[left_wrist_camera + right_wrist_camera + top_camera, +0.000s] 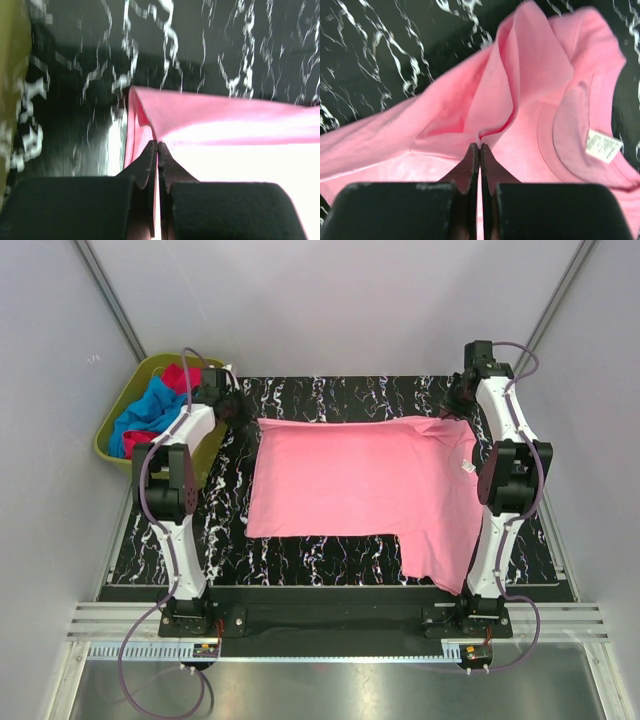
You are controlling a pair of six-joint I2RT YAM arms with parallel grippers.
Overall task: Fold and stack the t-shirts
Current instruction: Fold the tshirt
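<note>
The light pink t-shirt [360, 485] lies spread on the black marbled table [330, 560], one sleeve hanging toward the near right. My left gripper [238, 410] is shut on the shirt's far left corner [150, 112]; its fingertips [158, 146] pinch a fold of cloth. My right gripper [458, 402] is shut on the far right edge near the collar; in the right wrist view its tips [479, 146] pinch a raised pleat of the pink shirt [520, 90], with the collar and white label [603, 146] to the right. More shirts, blue [140, 415] and magenta [178, 375], lie in the bin.
An olive-green plastic bin [120, 405] stands off the table's far left corner, close to my left arm; it shows as a green blur in the left wrist view [10, 75]. Grey walls enclose the cell. A metal rail [330, 625] runs along the near edge.
</note>
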